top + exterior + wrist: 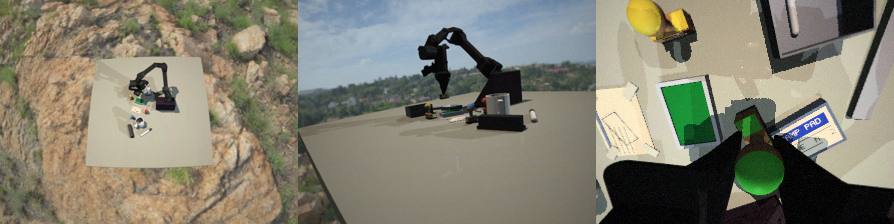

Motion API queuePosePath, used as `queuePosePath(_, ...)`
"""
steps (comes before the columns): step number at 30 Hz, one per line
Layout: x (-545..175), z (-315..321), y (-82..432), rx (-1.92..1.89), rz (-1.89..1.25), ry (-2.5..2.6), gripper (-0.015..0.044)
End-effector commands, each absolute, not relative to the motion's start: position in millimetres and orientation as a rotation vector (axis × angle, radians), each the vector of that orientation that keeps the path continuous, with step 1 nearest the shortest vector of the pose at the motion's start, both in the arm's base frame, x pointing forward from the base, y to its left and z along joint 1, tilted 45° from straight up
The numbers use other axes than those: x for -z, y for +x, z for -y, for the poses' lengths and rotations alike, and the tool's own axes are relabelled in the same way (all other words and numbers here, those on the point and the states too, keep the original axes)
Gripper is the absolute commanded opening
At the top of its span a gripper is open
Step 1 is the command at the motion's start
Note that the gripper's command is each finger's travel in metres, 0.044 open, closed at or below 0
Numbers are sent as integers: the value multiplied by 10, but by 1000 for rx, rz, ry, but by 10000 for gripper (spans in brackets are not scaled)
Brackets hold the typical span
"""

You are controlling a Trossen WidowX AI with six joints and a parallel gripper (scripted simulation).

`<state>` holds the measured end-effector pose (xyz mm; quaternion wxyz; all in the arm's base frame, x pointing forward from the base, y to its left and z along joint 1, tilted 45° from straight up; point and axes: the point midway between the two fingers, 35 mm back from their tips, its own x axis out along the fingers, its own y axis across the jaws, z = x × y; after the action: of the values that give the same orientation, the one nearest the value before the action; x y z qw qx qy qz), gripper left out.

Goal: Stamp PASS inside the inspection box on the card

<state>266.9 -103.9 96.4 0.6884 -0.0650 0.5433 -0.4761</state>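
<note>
My gripper (142,91) (444,93) (757,138) is shut on the green-knobbed stamp (444,96) (759,172). The stamp hangs upright above the bench, clear of it, between the green ink pad (139,100) (451,113) (689,112) and the lid labelled STAMP PAD (148,91) (811,131). The cream card (136,109) (456,119) (640,107) lies taped flat beyond the pad. Its drawn box and dark marks show in the wrist view, but I cannot read them or tell whether one is a PASS print. The stamp's underside is hidden.
A yellow stamp (131,97) (427,111) (643,16) stands near the pad. A blue stamp (132,117) (470,106), red stamp (146,111), mug (140,122) (503,105), black block (130,131) (501,122) and marker (146,132) (533,115) surround the card's far side. A dark tray (418,110) holds a white stick.
</note>
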Motion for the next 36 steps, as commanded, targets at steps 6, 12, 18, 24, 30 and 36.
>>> queuePosePath(6, -872, 1144, 2655, 1066, -1216, -152, 0)
queuePosePath(12, -802, 1212, 2653, 1066, -1216, -151, 0)
queuePosePath(18, -732, 1283, 2647, 1066, -1216, -152, 0)
queuePosePath(24, -665, 1354, 2637, 1067, -1215, -152, 0)
queuePosePath(30, -599, 1426, 2623, 1068, -1214, -154, 0)
queuePosePath(36, -538, 1496, 2605, 1069, -1213, -156, 0)
